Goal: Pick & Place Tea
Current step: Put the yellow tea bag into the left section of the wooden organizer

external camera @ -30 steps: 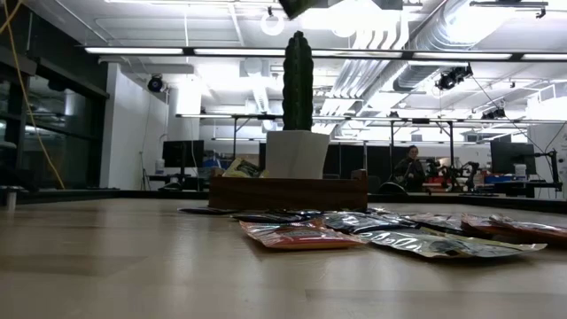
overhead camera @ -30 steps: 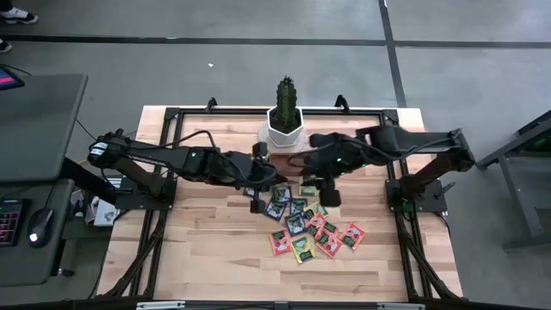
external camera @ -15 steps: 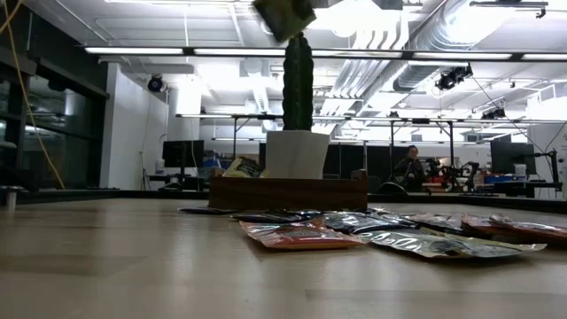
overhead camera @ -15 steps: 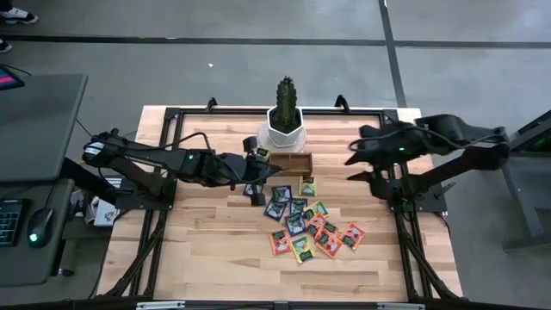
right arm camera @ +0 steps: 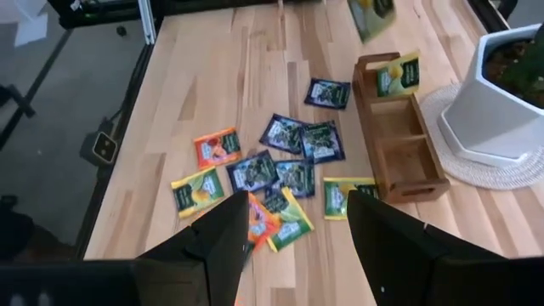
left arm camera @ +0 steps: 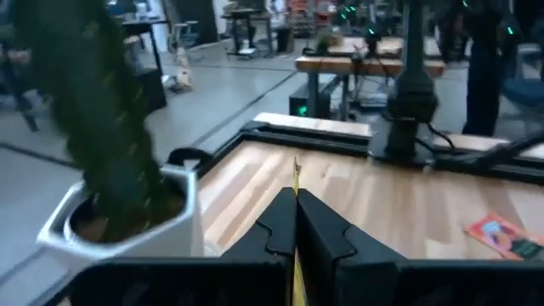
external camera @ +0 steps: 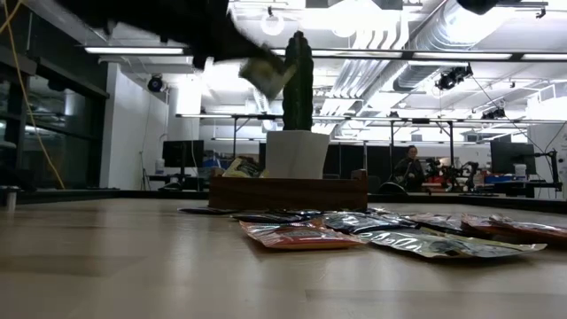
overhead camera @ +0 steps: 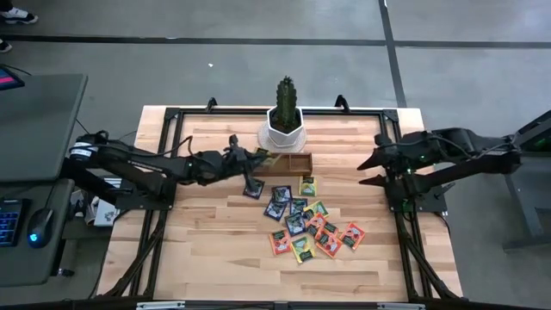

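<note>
- Left gripper (overhead camera: 256, 158) is shut tight on one yellow-green sachet (external camera: 266, 73), held edge-up between the fingers; its wrist view shows only the thin edge (left arm camera: 295, 183) sticking up past the fingertips.
- A second ago this gripper was higher up, by the back edge of the pile. Now it is pulled back to the left and lower, just left of the tray (overhead camera: 288, 163), with the cactus pot (overhead camera: 283, 129) close behind it.
- From the low view the held sachet hangs in the air beside the cactus, well above the tray. Not released yet.
- Tray: one yellow-green sachet (right arm camera: 398, 75) already stands in the end compartment, the other two compartments look empty from the right wrist view.
- Pile of sachets (overhead camera: 306, 220) lies loose on the table (overhead camera: 198, 250) in front of the tray, yellow-green, dark blue and orange mixed; one yellow-green sachet (overhead camera: 307, 186) lies just in front of the tray.
- Right gripper (overhead camera: 368, 170) has backed off from the tray to the table's right edge, jaws wide, nothing in them.
- Read: right arm cleared out so the left can drop its sachet. Task is early, most of the tea is on the table.
</note>
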